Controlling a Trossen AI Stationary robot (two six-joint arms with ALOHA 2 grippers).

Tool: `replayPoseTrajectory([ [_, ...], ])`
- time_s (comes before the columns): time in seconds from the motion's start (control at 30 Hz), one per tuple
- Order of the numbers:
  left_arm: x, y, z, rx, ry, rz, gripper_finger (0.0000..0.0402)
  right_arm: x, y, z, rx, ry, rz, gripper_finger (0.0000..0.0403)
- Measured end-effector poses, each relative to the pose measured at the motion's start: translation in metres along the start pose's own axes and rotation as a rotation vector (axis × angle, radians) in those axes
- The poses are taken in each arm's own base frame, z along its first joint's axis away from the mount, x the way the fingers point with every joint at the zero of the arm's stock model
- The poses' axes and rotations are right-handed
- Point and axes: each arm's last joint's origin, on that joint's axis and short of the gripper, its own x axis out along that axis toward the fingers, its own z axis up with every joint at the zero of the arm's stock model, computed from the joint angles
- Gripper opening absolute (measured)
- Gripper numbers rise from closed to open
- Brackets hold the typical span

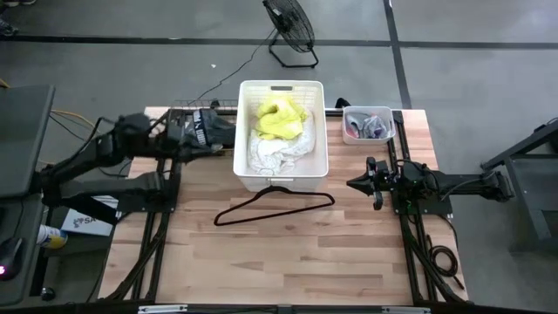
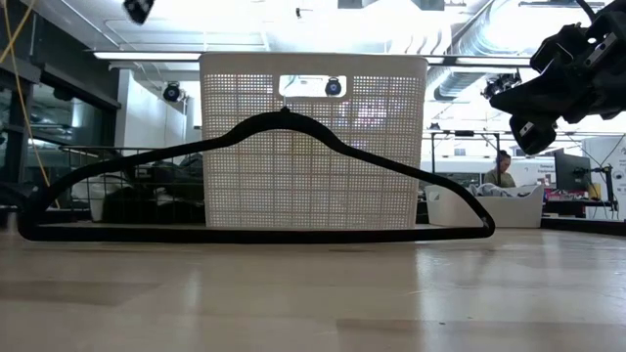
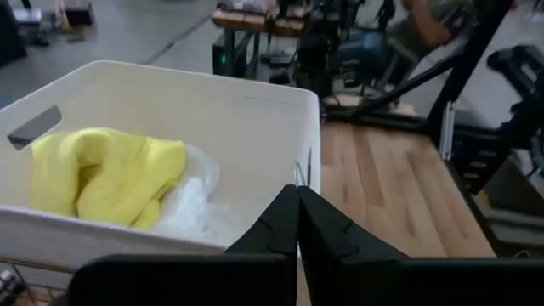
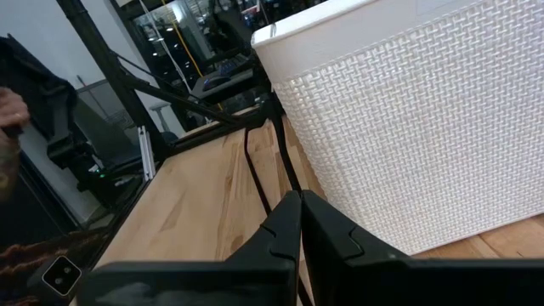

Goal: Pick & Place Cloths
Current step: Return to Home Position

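Left gripper (image 3: 297,194), closed empty, hovers at the basket (image 3: 212,82) rim; right gripper (image 4: 300,198), closed, hangs apart.

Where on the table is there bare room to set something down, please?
Widest: the bare table on the near side of the black hanger. Smaller: between large white basket and right gripper. Crowded: the far edge, with left gripper, basket, small bin.
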Motion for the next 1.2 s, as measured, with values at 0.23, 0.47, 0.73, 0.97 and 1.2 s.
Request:
replayPoseTrajectory([
  [0.23,-0.026,-0.004,-0.055,-0.039,-0.098,-0.006,0.0000,0.000,0.000,0.000,0.000,0.000,0.000,0.0003],
  [0.47,-0.035,-0.005,-0.096,-0.034,-0.172,-0.010,0.0000,0.000,0.000,0.000,0.000,0.000,0.000,0.0003],
  [0.73,-0.029,-0.003,-0.111,-0.088,-0.226,0.001,0.0000,0.000,0.000,0.000,0.000,0.000,0.000,0.0003],
  [0.97,0.001,0.004,-0.131,-0.105,-0.235,-0.036,0.0000,0.000,0.000,0.000,0.000,0.000,0.000,0.0003],
  [1.2,0.011,0.006,-0.142,-0.104,-0.266,-0.042,0.0000,0.000,0.000,0.000,0.000,0.000,0.000,0.0003],
])
